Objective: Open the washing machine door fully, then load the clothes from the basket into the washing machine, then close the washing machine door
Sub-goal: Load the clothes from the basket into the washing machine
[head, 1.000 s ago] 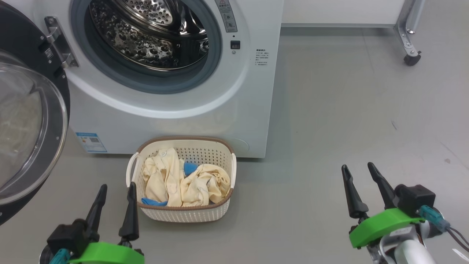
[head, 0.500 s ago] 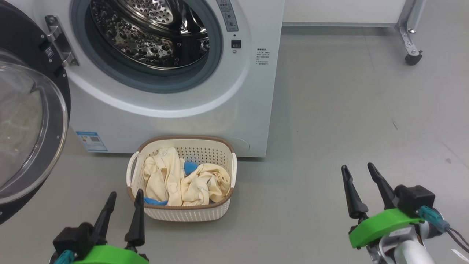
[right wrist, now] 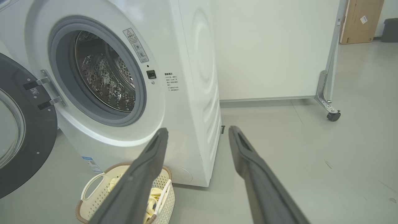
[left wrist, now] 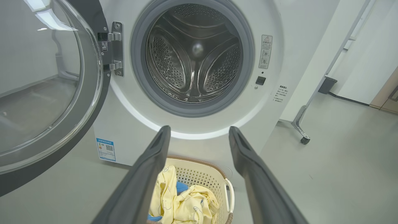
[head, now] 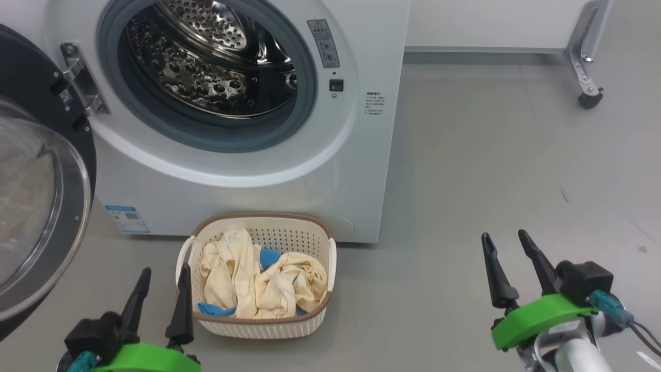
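The white washing machine point(head: 242, 175) stands with its washing machine door point(head: 36, 206) swung wide to the left, steel drum point(left wrist: 194, 59) bare inside. On the floor in front sits the cream basket point(head: 310, 237) holding pale yellow clothes point(head: 258, 281) and small blue pieces. My left gripper point(head: 163, 273) is open, just left of the basket's near corner, nothing between its fingers. My right gripper point(head: 503, 235) is open over bare floor well to the right. The basket point(left wrist: 199, 174) and the clothes point(left wrist: 186, 202) lie below the left gripper point(left wrist: 199, 132); the basket point(right wrist: 93, 193) shows beside the right gripper point(right wrist: 197, 130).
A white partition on a metal leg with a castor point(head: 588, 98) stands back right. Grey floor stretches right of the machine. A blue label point(head: 126, 219) marks the machine's lower front. The open door point(right wrist: 21, 133) juts out on the left.
I have rolled forward, so the whole scene sits lower in view. My left gripper drifted right toward the basket, then back left. The right gripper keeps its place in view.
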Robot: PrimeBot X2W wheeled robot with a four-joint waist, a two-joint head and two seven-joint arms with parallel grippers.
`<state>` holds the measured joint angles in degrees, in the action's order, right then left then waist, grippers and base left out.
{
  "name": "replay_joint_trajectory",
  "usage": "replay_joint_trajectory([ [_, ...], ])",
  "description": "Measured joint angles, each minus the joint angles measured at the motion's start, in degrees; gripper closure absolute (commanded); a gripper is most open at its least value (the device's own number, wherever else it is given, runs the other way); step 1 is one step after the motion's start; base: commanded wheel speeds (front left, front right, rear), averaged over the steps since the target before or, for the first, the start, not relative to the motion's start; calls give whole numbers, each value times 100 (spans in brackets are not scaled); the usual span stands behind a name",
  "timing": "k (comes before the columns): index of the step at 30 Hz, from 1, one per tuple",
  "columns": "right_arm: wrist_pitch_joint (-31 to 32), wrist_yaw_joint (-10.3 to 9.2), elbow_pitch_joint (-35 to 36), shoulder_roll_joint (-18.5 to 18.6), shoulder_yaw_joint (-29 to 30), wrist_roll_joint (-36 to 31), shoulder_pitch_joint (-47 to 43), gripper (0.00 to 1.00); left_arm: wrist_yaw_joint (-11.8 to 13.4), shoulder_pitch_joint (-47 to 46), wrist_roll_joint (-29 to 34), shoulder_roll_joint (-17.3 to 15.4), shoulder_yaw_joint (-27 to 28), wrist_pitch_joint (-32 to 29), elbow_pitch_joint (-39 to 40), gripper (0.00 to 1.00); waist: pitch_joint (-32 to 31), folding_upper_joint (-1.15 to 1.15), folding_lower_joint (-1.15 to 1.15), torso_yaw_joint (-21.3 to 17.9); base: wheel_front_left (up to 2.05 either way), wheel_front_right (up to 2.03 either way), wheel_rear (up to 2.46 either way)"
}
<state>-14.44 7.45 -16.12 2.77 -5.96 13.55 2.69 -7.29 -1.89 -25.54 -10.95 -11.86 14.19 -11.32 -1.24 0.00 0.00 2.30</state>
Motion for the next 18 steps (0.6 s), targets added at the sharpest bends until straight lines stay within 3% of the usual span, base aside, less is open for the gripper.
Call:
replay_joint_trajectory([
  [8,0,0,-1,0,0,0,5,0,0,-5,267,65,42,0,12,0,1,0,1,52,104,-104,-1],
  [18,0,0,-3,0,-3,-1,3,0,0,2,335,113,55,0,16,0,25,0,0,62,9,-9,0],
])
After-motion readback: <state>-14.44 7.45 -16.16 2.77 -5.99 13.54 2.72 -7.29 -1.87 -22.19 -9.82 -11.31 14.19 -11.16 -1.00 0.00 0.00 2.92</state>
